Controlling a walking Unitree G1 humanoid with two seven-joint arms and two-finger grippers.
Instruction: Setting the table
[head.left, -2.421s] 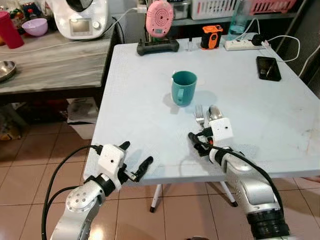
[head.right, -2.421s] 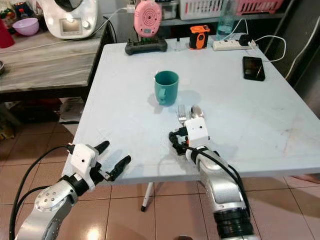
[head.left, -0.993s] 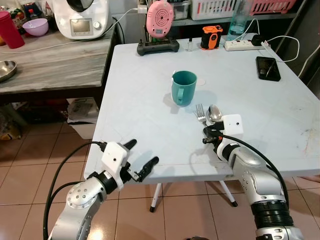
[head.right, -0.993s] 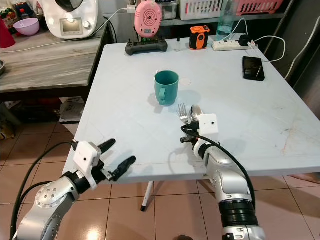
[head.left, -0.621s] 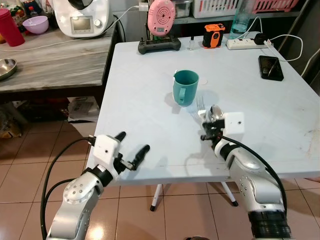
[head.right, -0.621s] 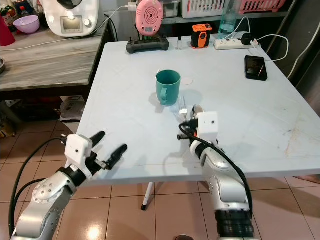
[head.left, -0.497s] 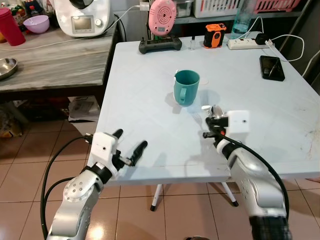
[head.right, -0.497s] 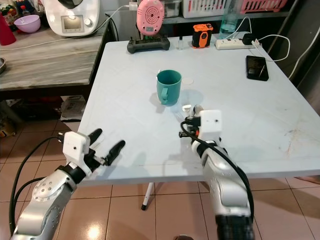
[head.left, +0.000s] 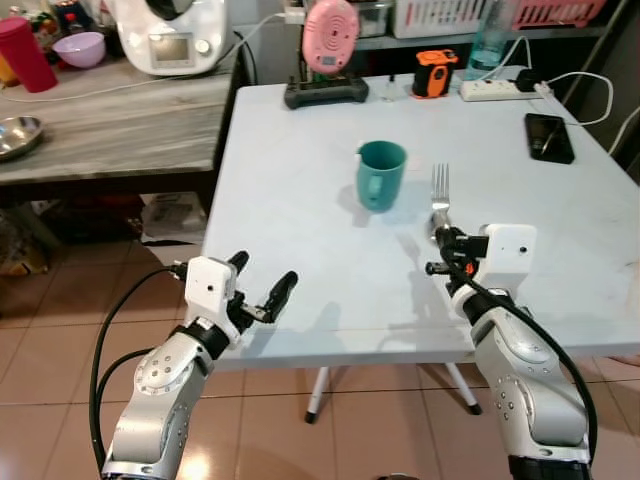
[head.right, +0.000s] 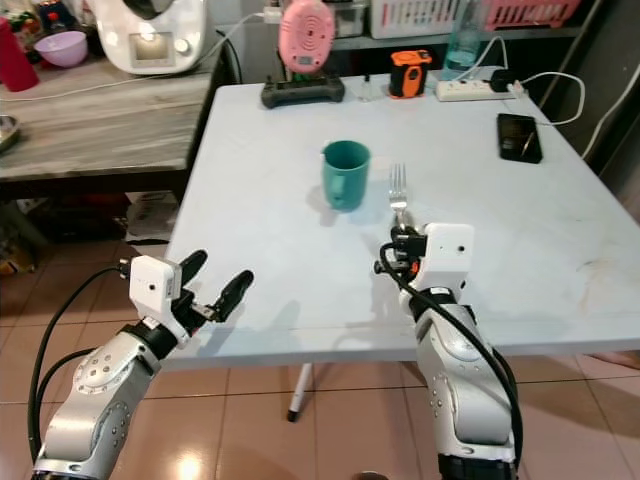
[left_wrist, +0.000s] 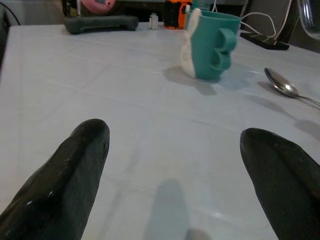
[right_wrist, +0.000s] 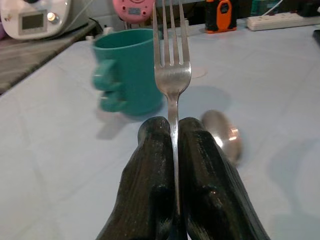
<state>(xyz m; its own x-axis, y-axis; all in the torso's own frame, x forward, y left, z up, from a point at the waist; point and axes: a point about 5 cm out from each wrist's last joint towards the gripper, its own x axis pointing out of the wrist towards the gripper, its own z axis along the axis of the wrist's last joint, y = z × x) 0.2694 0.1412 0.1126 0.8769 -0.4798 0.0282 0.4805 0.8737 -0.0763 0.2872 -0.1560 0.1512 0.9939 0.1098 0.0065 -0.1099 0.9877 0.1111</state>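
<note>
2 grippers sit nearest the robot at the front edge of the pale table (head.left: 300, 180): the left gripper (head.left: 257, 290) hovers by the near left corner with its black fingers (left_wrist: 60, 175) spread wide and nothing between them, while the right gripper (right_wrist: 172, 150) is raised over the near right part of the tabletop, pinched tight on the stem of a fork (head.left: 440, 190) whose tines point up and away, clear of the surface. Just beyond the right gripper a spoon (right_wrist: 222, 132) lies flat on the table, apart from the fork, and a little farther on, toward the middle, stands the teal mug (head.left: 381, 172), upright with its handle turned toward the robot. Along the far edge sit a pink round device (head.left: 331, 25) on a black base, an orange gadget (head.left: 433, 72), a power strip (head.left: 495, 88) and a black phone (head.left: 548, 136); a second wooden counter with a white appliance (head.left: 170, 35) stands to the far left. As I judge it, the setting is only partly made: 1 mug is placed, the spoon is down near it, the fork is lifted and not yet laid, and no plate is in sight. The fork likely wants placing beside the spoon or mug.
</note>
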